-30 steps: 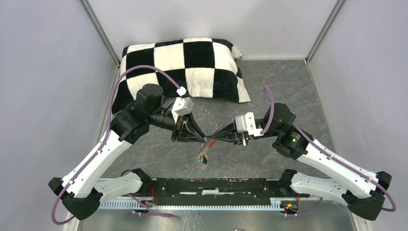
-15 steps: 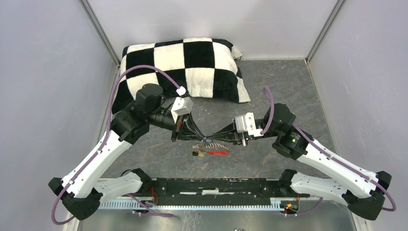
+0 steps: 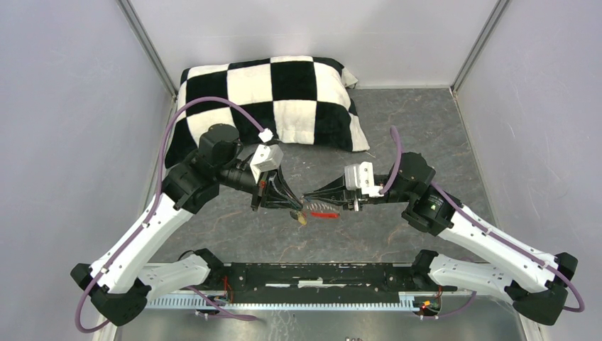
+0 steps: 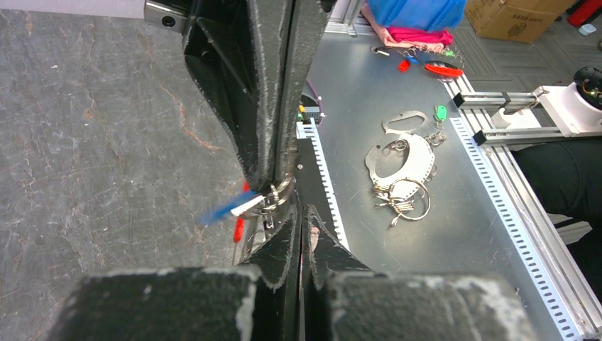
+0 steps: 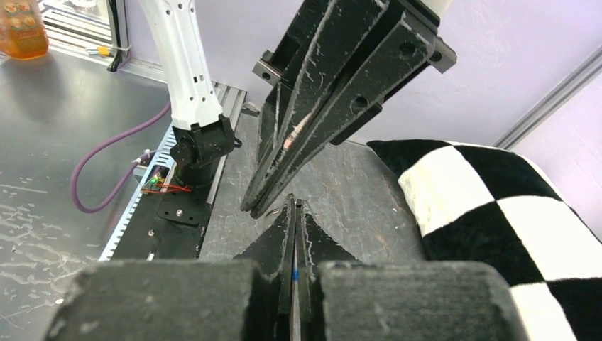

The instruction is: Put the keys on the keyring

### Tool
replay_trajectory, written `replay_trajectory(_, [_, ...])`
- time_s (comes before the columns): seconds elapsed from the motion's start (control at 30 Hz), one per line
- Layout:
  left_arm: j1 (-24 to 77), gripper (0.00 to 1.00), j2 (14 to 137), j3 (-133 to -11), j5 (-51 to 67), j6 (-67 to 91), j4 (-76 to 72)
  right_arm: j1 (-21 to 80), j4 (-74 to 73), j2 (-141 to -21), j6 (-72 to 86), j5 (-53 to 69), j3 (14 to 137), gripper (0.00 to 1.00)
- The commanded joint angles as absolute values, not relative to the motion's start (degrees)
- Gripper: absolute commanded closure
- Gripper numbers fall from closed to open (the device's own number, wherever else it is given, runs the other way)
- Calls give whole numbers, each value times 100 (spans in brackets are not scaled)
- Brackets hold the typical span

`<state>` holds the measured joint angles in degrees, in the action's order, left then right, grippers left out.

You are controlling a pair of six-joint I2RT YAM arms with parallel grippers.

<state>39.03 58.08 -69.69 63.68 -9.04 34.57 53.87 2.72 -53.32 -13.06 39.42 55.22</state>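
Keyring (image 4: 279,197) sits off the grey table (image 3: 426,128), right where the tips of the left gripper (image 4: 299,213) and right gripper (image 5: 293,204) meet. Both sets of jaws are pressed together. A blue sliver between the right ones looks like the blue key (image 4: 221,211); what the left ones pinch I cannot tell. A red key (image 3: 324,214) and a yellow key (image 3: 302,219) dangle just beneath.
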Motion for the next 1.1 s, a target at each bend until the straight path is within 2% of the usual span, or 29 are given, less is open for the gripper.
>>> replay_trajectory(0.0, [3930, 97, 5703, -7005, 6589, -799, 3278, 5384, 410, -5325, -1227, 3799, 5563, 99])
replay_trajectory(0.2, [3926, 82, 5661, -6998, 6414, -779, 3306, 5388, 428, -5310, -1199, 3788, 5581, 100])
replay_trajectory(0.6, [3922, 82, 5580, -6968, 5635, -920, 3630, 5385, 435, -5284, -1178, 3661, 5624, 100])
replay_trajectory(0.87, [3921, 74, 5491, -6825, 5325, -821, 3641, 5382, 395, -5267, -1195, 3509, 5622, 99])
replay_trajectory(1.07, [3920, 73, 5507, -6867, 4980, -669, 3595, 5386, 439, -5263, -1169, 3290, 5573, 100])
